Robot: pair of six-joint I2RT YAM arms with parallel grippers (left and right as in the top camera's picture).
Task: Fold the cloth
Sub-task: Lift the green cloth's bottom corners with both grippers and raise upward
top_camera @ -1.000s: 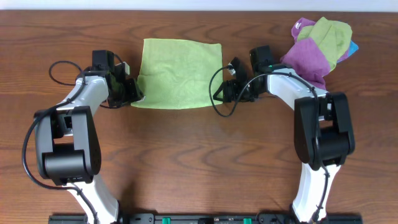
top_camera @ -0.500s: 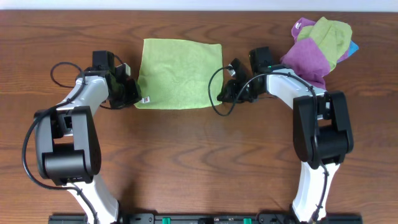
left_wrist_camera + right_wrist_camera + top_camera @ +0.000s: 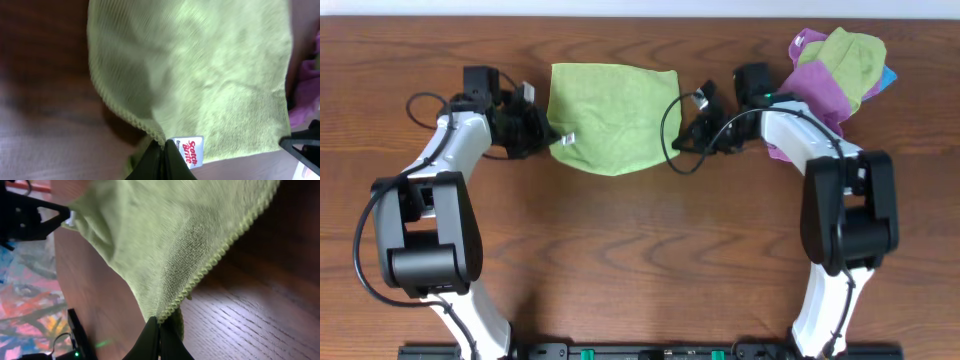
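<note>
So the lime-green cloth (image 3: 612, 115) sat toward the far edge of the table (image 3: 640, 260), a bit left of centre, right between the two arms. The left gripper (image 3: 552, 138) was clamped on the cloth's near-left corner. In the left wrist view its dark fingers were pressed together on the stitched hem, right next to the white tag (image 3: 190, 150), which read Scotch-Brite in red. The right gripper (image 3: 678, 138) had the near-right corner pinched the same way. The right wrist view showed the hem running straight down into its closed fingertips, with the fabric fanning out from there. Seen from overhead, the cloth wasn't a tidy square. Its far edge ran flat and straight along the wood, while the near edge curved and bunched in between the two pinched corners, with the tag poking out at the near-left. The wrist views had dark shadow under the fabric near both grips, but how far the corners were off the wood was hard to tell. Over at the far-right corner of the table, a purple cloth (image 3: 810, 90) lay crumpled in a heap with a duller green cloth (image 3: 848, 55) on top of it, just beside the right arm. A black cable (image 3: 668, 125) looped off the right wrist near the cloth's right edge.
</note>
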